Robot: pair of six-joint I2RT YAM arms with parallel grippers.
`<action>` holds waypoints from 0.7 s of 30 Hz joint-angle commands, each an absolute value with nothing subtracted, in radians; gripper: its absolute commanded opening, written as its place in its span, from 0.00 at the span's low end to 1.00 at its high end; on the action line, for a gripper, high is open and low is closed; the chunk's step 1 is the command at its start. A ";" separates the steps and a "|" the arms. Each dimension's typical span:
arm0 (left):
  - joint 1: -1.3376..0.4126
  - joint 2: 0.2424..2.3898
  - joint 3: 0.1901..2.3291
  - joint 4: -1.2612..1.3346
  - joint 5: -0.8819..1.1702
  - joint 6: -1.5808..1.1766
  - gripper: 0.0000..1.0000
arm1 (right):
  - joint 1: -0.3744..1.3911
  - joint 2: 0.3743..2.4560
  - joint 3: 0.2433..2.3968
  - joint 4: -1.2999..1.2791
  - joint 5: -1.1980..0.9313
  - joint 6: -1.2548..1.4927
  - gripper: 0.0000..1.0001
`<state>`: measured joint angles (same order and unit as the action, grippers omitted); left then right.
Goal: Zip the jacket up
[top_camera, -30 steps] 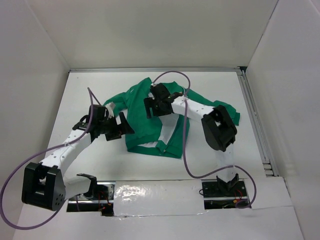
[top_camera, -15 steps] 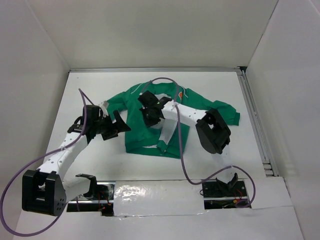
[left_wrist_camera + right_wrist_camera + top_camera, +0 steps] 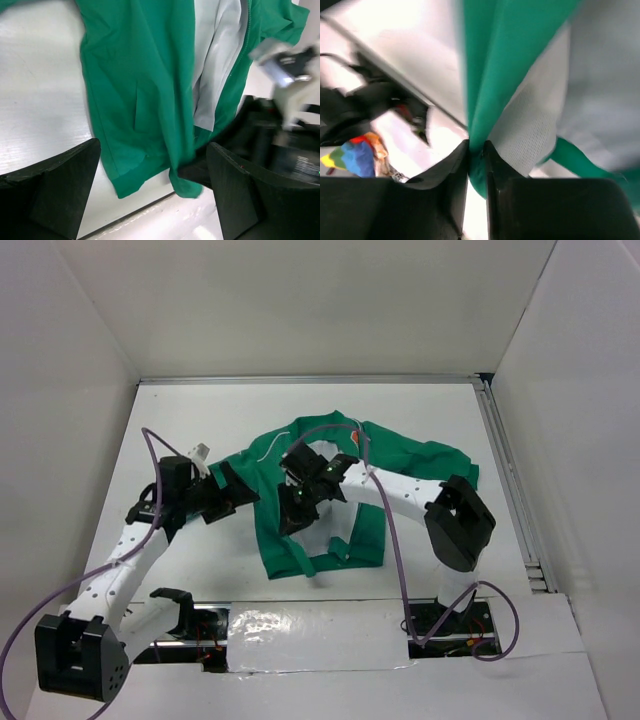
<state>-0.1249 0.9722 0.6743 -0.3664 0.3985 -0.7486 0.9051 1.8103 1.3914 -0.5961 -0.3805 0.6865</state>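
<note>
The green jacket (image 3: 420, 465) lies unzipped in the middle of the table, its white lining (image 3: 350, 525) showing between the front panels. My right gripper (image 3: 297, 508) is shut on a fold of the jacket's front panel, near the hem. In the right wrist view the fingers (image 3: 455, 170) pinch green fabric (image 3: 505, 50) beside mesh lining (image 3: 535, 125). My left gripper (image 3: 238, 492) stands open above the jacket's left edge, touching nothing. In the left wrist view the gripper (image 3: 155, 200) frames the ribbed hem corner (image 3: 125, 180), with bare table under it.
White walls close in the table on the left, back and right. A metal rail (image 3: 510, 480) runs along the right edge. A shiny taped strip (image 3: 320, 625) and both arm bases sit at the near edge. Purple cables loop over each arm.
My right gripper has closed on the jacket's front panel and dragged it left and nearer, so the hem lies closer to the bases. The left arm has barely moved, still open.
</note>
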 commanded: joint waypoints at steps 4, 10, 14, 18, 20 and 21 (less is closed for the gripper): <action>-0.182 0.969 0.663 -0.368 0.407 -0.772 0.99 | 0.900 1.738 1.226 -0.617 -0.249 0.765 0.69; -0.310 1.005 0.687 -0.390 0.361 -0.750 0.99 | 0.894 1.541 1.158 -0.566 -0.123 0.736 0.87; -0.405 1.038 0.701 -0.377 0.377 -0.729 0.99 | 0.844 1.450 1.102 -0.569 -0.051 0.710 0.87; -0.524 1.077 0.736 -0.357 0.407 -0.724 0.99 | 0.779 1.387 1.014 -0.568 -0.022 0.692 0.87; -0.566 1.119 0.762 -0.365 0.379 -0.744 0.99 | 0.746 1.358 0.982 -0.566 -0.003 0.695 0.87; -0.606 1.140 0.796 -0.374 0.368 -0.747 0.99 | 0.732 1.350 0.948 -0.561 -0.003 0.699 0.87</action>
<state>-0.5442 1.1004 0.7090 -0.3923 0.3771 -0.7406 0.7578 1.3724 1.0100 -0.5701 -0.0551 0.7116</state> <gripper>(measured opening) 0.993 0.871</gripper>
